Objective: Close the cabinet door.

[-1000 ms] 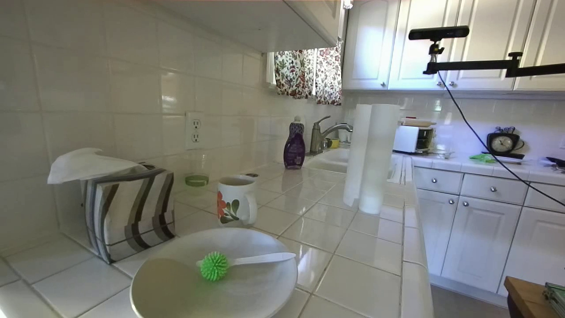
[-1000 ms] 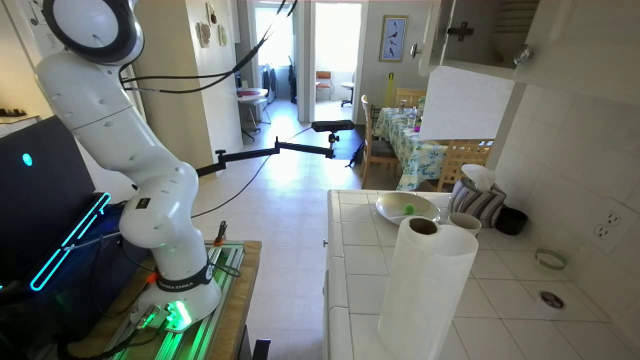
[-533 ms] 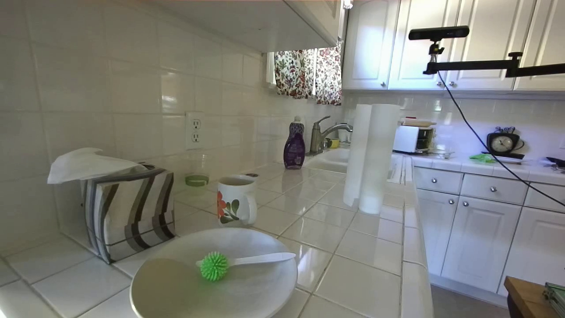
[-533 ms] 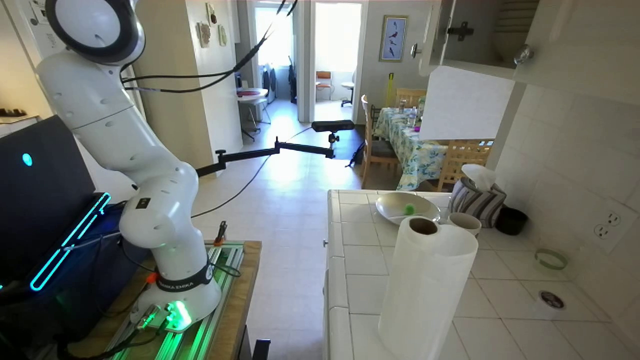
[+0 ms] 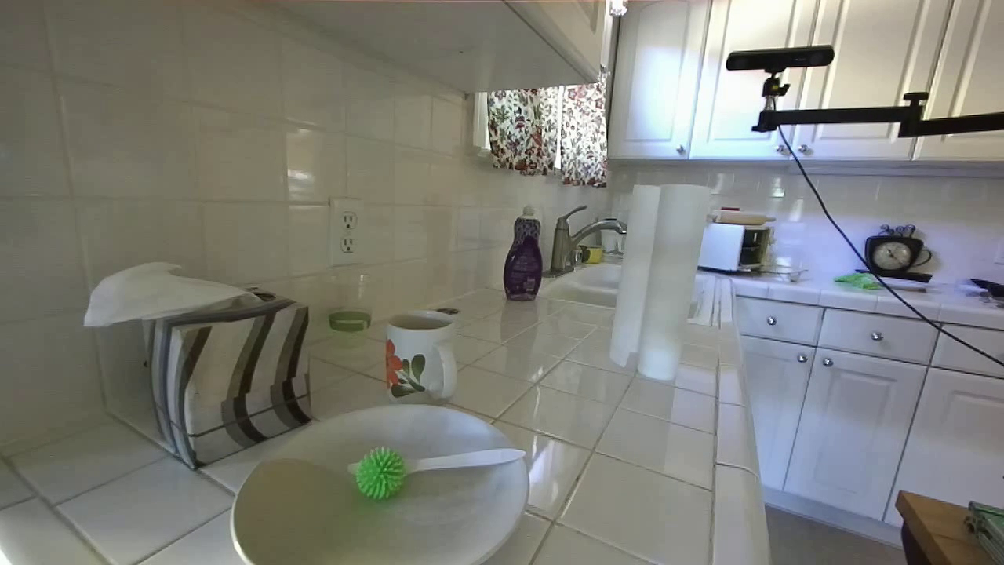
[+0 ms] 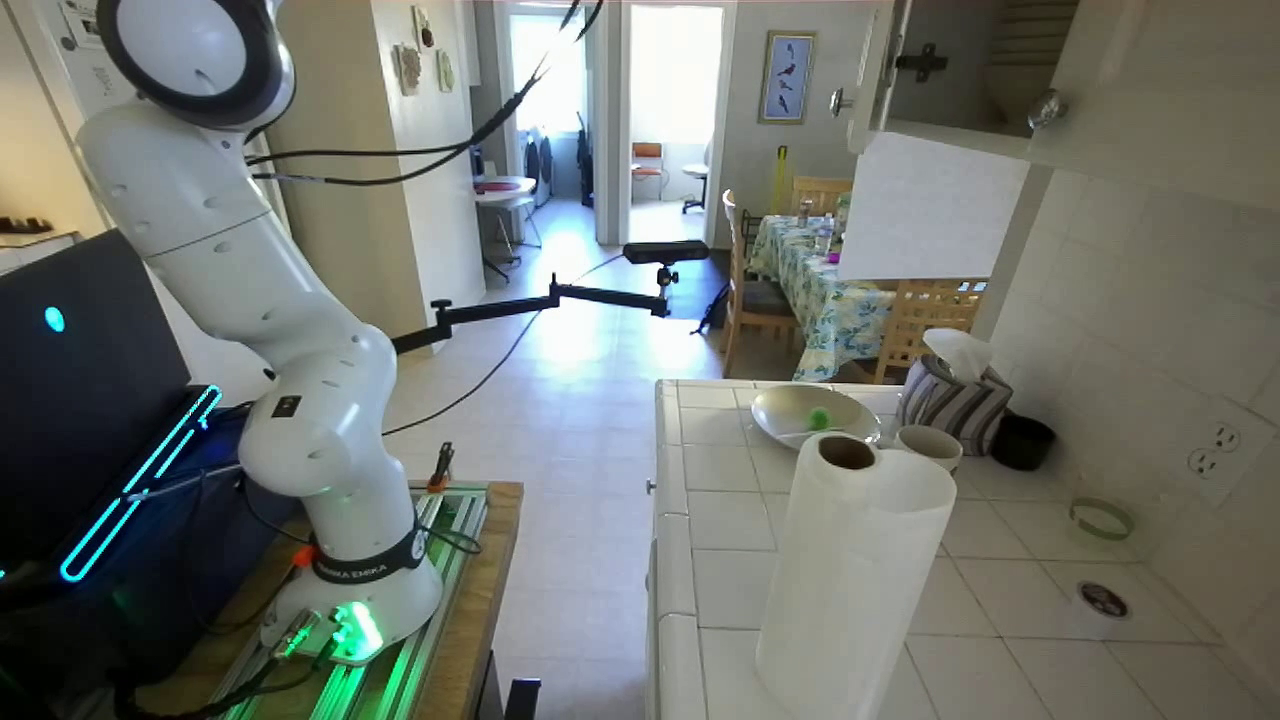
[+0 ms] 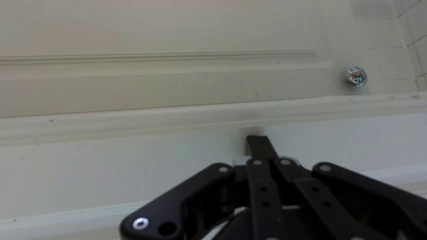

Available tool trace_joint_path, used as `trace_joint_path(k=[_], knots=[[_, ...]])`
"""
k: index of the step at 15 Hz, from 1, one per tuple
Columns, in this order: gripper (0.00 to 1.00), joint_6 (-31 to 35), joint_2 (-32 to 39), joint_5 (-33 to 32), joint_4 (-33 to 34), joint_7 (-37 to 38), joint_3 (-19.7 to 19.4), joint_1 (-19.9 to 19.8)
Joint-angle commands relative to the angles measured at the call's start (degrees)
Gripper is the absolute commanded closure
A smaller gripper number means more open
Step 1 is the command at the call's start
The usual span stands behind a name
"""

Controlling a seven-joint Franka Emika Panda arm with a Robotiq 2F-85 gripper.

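A white upper cabinet shows at the top right of an exterior view. Its cabinet door (image 6: 862, 115) with a round knob (image 6: 840, 101) stands partly open, and the dark interior (image 6: 950, 75) shows behind it. A neighbouring door (image 6: 1170, 120) has its own clear knob (image 6: 1047, 110). In the wrist view my gripper (image 7: 258, 141) is shut and seems to hold nothing. Its tip is at or very near a pale flat panel (image 7: 150, 170); contact cannot be told. A panelled door (image 7: 166, 88) with a shiny knob (image 7: 356, 76) lies above it. The gripper is outside both exterior views.
Below the cabinet, a tiled counter (image 6: 720, 470) carries a paper towel roll (image 6: 860, 570), a mug (image 6: 928, 446), a bowl (image 6: 790, 410) with a green-headed brush, and a tissue box (image 6: 950, 405). A black camera arm (image 6: 610, 296) extends beside the robot arm (image 6: 300, 300).
In an exterior view the open door's edge and knob have shifted slightly right, toward the cabinet. The robot's upper arm and its cables have also moved slightly right. Counter objects have not moved.
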Motion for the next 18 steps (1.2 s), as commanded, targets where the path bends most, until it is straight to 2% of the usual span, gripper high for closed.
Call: trace_joint_path(k=[1, 6, 10, 11, 12, 15, 18], knots=[[1.0, 2.2, 3.1, 0.98, 3.21, -0.93, -1.85, 0.01], [1.0, 6.05, 5.76, 2.49, 4.9, -1.85, -4.2, -0.14], [1.0, 6.65, 7.22, 2.7, 5.65, -2.07, -4.9, -0.47], [1.0, 4.08, 7.17, 3.27, 5.88, -3.18, -4.64, -0.41], [0.99, -2.1, 7.17, 5.77, 6.74, -7.25, -4.02, 0.04], [0.99, -11.73, 5.9, 11.12, 7.1, -12.84, -4.18, 0.38], [1.0, -18.01, 5.58, 20.07, 8.46, -16.26, -5.48, 0.57]])
